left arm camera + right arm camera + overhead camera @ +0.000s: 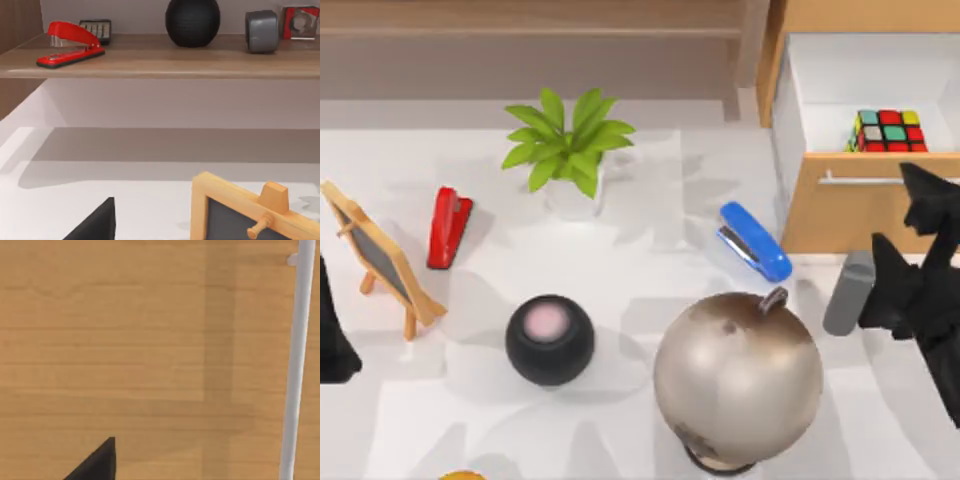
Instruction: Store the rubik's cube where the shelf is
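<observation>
The right pincer (925,215) hangs at the right edge of the surface (650,250), just in front of the open drawer (865,195) and its thin metal bar handle (295,365); I cannot tell how far its black fingers stand apart, and it holds nothing I can see. The rubik's cube (887,131), glossy squares in a black grid, sits inside the white-lined drawer of smooth light wood. The long wooden shelf (530,30) runs along the back. The left arm (332,330) is parked at the left edge. No writing can be read.
</observation>
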Tool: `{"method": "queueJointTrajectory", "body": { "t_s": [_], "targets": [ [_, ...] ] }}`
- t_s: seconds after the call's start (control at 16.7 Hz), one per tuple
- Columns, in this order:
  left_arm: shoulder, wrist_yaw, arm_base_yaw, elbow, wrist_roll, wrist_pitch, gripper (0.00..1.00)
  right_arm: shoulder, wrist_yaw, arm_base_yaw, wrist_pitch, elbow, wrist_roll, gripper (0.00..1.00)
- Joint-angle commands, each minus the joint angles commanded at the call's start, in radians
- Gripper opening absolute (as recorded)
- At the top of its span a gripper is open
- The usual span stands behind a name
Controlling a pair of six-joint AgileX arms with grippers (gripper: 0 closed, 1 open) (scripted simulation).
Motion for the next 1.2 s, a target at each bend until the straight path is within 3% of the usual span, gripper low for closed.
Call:
{"method": "queueJointTrajectory", "body": {
  "t_s": [0.3,0.54,0.78,1.2],
  "targets": [
    [0.0,0.0,0.0,0.0,0.0,0.0,1.0,-0.054,-0.068,0.068,-0.179,0.117,0.086,1.0],
    [0.0,0.0,0.0,0.0,0.0,0.0,1.0,-0.09,-0.12,0.104,-0.45,0.28,0.208,1.0],
    [0.0,0.0,0.0,0.0,0.0,0.0,1.0,-0.103,-0.163,0.109,-0.847,0.511,0.375,1.0],
    [0.0,0.0,0.0,0.0,0.0,0.0,1.0,-0.063,-0.211,0.061,-1.72,1.039,0.749,1.0]
  ]
}}
